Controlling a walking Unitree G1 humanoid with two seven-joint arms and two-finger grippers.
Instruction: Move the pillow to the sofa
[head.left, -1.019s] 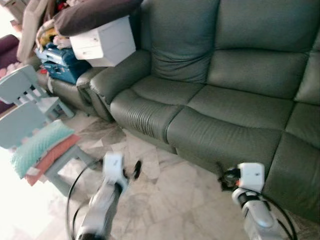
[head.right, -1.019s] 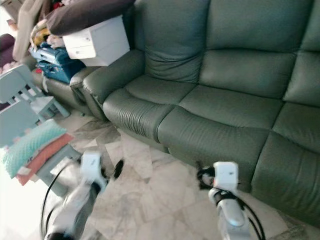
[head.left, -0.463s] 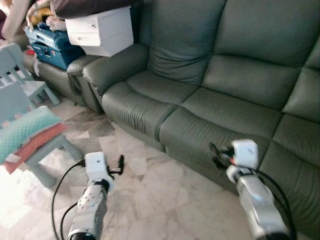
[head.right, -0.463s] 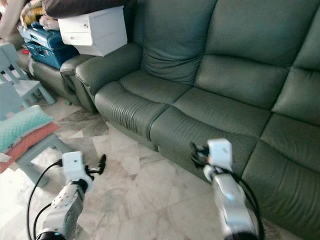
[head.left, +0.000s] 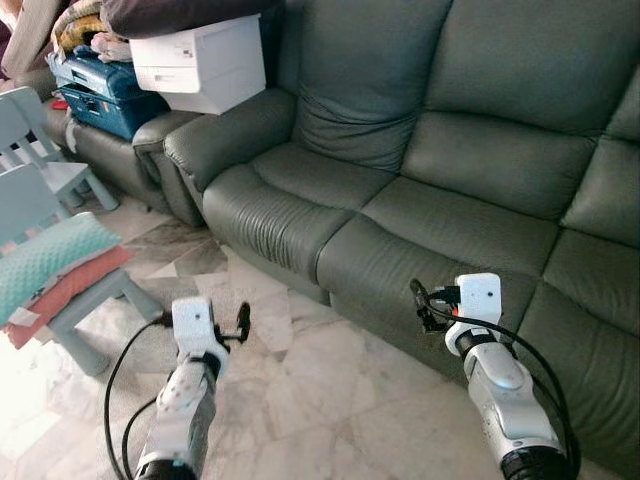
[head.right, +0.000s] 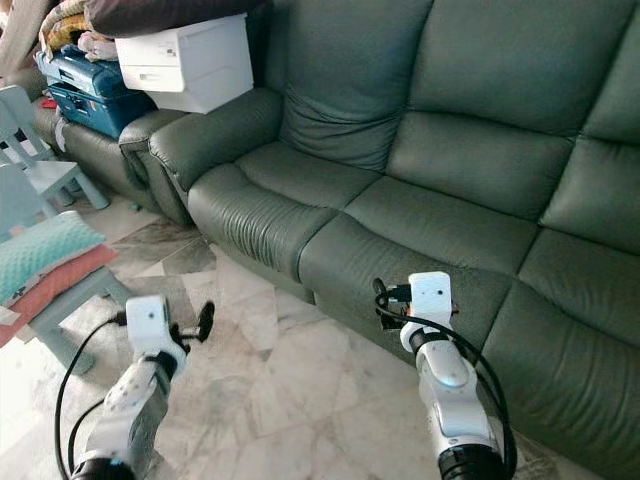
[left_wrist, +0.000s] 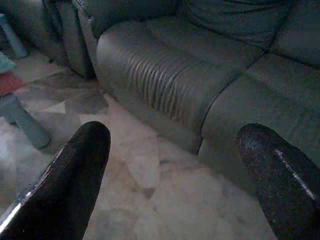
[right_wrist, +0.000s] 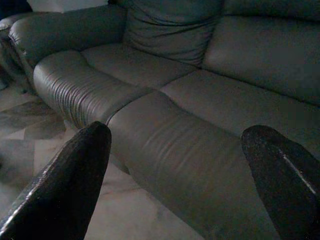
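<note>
A teal pillow (head.left: 48, 262) lies on top of a salmon one (head.left: 72, 293) on a small pale blue chair at the far left. The dark green leather sofa (head.left: 450, 200) spans the middle and right, and its seats are bare. My left gripper (head.left: 240, 318) hangs open over the marble floor, to the right of the pillows and apart from them. My right gripper (head.left: 420, 300) is open and holds nothing, just in front of the sofa's seat edge. In the left wrist view one black finger (left_wrist: 75, 180) frames the sofa front; the right wrist view has a finger (right_wrist: 70, 185) over the seat cushions.
A white box (head.left: 200, 60) rests on the sofa's left armrest, with a blue case (head.left: 100, 100) and piled clothes behind it. Another pale blue child's chair (head.left: 40, 150) stands at the far left. Marble floor (head.left: 330, 400) lies open between my arms.
The whole picture shifted a second ago as the camera moved, then steadied. Both arms swayed slightly; the right gripper now sits a little higher and nearer the sofa front.
</note>
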